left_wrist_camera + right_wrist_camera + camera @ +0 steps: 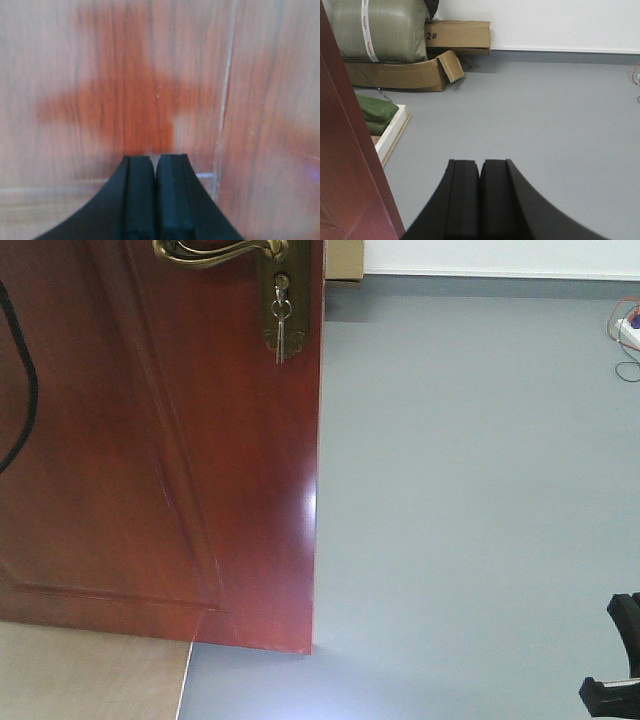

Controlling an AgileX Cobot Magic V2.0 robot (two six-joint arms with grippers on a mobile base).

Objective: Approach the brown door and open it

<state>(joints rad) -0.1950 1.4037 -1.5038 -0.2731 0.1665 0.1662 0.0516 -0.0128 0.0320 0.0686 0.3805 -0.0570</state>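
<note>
Looking through the front view, you find the brown door filling nine o'clock, its brass lever handle cropped at twelve, keys dangling beneath. It looks heavy, rigid and glossy-slick; take hold at the lever, not the panel.

In the left wrist view, the left gripper is pressed together, empty, facing blurred door wood.

In the right wrist view, the right gripper sits pinched together over grey floor, cardboard boxes at eleven o'clock.
</note>
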